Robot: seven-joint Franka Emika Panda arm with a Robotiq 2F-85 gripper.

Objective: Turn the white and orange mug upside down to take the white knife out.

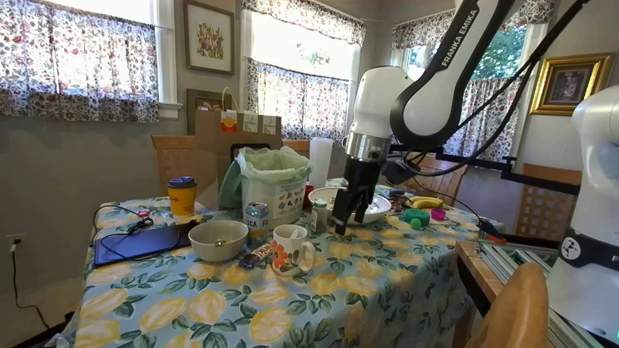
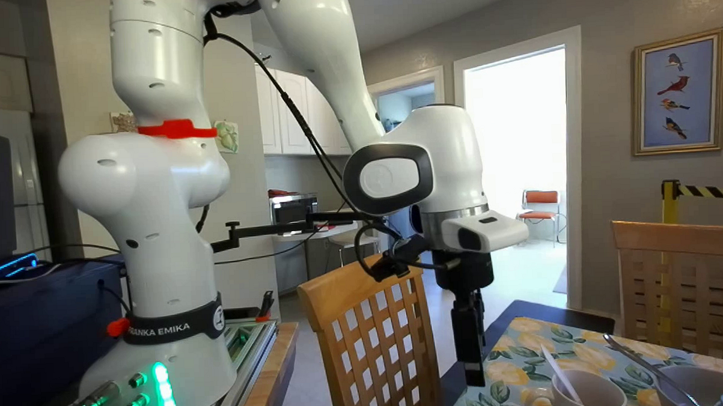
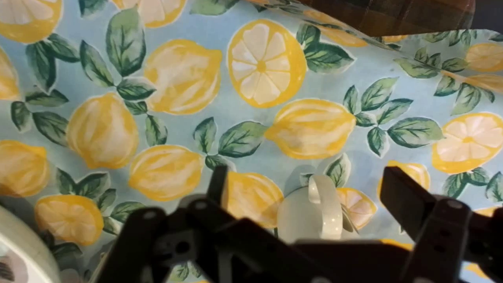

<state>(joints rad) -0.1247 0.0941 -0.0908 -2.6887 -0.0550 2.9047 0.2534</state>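
The white and orange mug (image 1: 286, 253) stands upright on the tablecloth, with its handle on the side nearer the robot. It also shows at the bottom of an exterior view (image 2: 591, 396). The white knife (image 2: 561, 373) leans inside it, sticking out above the rim; only a bit of the knife (image 1: 294, 234) shows in an exterior view. My gripper (image 1: 351, 223) points down, open and empty, higher than the mug and apart from it. In the wrist view the mug (image 3: 298, 216) appears between the open fingertips (image 3: 308, 188), partly hidden by the gripper's body.
A cream bowl (image 1: 217, 244) holding a utensil, a can (image 1: 257, 224) and a candy bar (image 1: 257, 254) stand beside the mug. A shaker (image 1: 319, 217), a large white bowl (image 1: 319, 195) and a pale-green lined tub (image 1: 275, 193) stand behind. Bananas (image 1: 425, 202) lie farther off.
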